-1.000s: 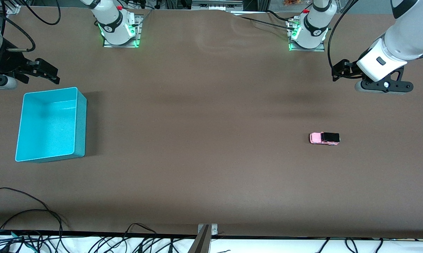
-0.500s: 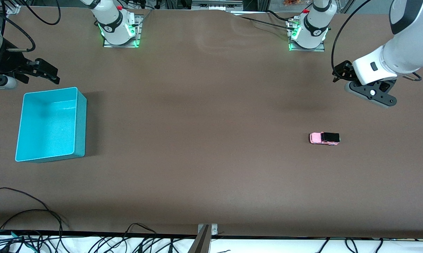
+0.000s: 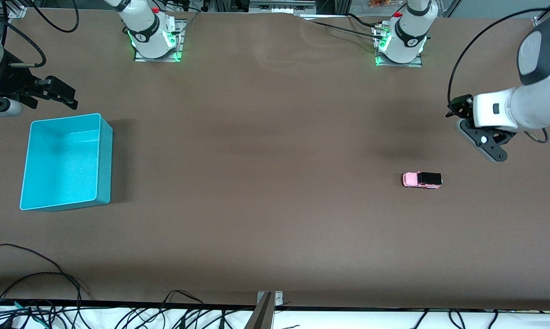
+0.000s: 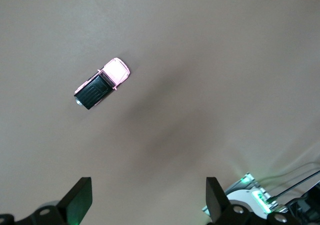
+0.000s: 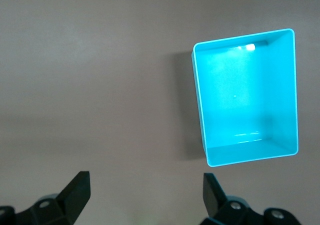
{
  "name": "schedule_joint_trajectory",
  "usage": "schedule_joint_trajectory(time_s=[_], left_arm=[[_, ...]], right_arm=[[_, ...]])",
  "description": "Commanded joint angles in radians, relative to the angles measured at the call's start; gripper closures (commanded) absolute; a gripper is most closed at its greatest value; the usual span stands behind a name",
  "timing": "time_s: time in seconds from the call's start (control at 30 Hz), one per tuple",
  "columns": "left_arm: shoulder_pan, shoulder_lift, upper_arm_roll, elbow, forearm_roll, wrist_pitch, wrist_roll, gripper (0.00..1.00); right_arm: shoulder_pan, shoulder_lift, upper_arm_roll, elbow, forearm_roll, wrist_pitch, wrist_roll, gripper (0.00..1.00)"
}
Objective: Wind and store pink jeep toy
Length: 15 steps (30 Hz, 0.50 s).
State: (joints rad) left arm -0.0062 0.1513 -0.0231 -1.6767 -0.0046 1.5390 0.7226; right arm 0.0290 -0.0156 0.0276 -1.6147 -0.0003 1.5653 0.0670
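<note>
The pink jeep toy (image 3: 422, 179) stands on its wheels on the brown table toward the left arm's end, pink hood and black rear roof showing. In the left wrist view the jeep (image 4: 102, 83) lies well clear of my fingers. My left gripper (image 3: 456, 108) hangs open and empty over bare table beside the jeep, its jaws wide apart around nothing (image 4: 148, 200). The teal bin (image 3: 60, 164) sits empty toward the right arm's end. My right gripper (image 3: 65, 95) waits open over bare table just off the bin's rim; in its wrist view (image 5: 146, 195) the bin (image 5: 245, 100) lies ahead.
The bases (image 3: 153, 34) (image 3: 400, 39) of two other arms stand along the table's edge farthest from the front camera. Loose black cables (image 3: 28, 292) and a metal bracket (image 3: 268, 304) line the edge nearest to it. Wide brown table surface (image 3: 256, 173) lies between bin and jeep.
The left arm has swung its hand down the front view toward the jeep, turning the wrist as it went. The right arm, jeep and bin have not moved.
</note>
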Motion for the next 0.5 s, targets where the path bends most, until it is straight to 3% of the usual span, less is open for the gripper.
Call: schedule_joint_trajectory(time_s=[0.0, 0.47], left_arm=[[0.031, 0.074, -0.003, 0.019, -0.006, 0.071, 0.148, 0.00], [0.060, 0.083, -0.003, -0.205, 0.009, 0.424, 0.517, 0.00]], right_arm=[[0.002, 0.008, 0.003, 0.022, -0.006, -0.004, 0.004, 0.00], [0.002, 0.008, 0.003, 0.022, -0.007, -0.004, 0.004, 0.00]])
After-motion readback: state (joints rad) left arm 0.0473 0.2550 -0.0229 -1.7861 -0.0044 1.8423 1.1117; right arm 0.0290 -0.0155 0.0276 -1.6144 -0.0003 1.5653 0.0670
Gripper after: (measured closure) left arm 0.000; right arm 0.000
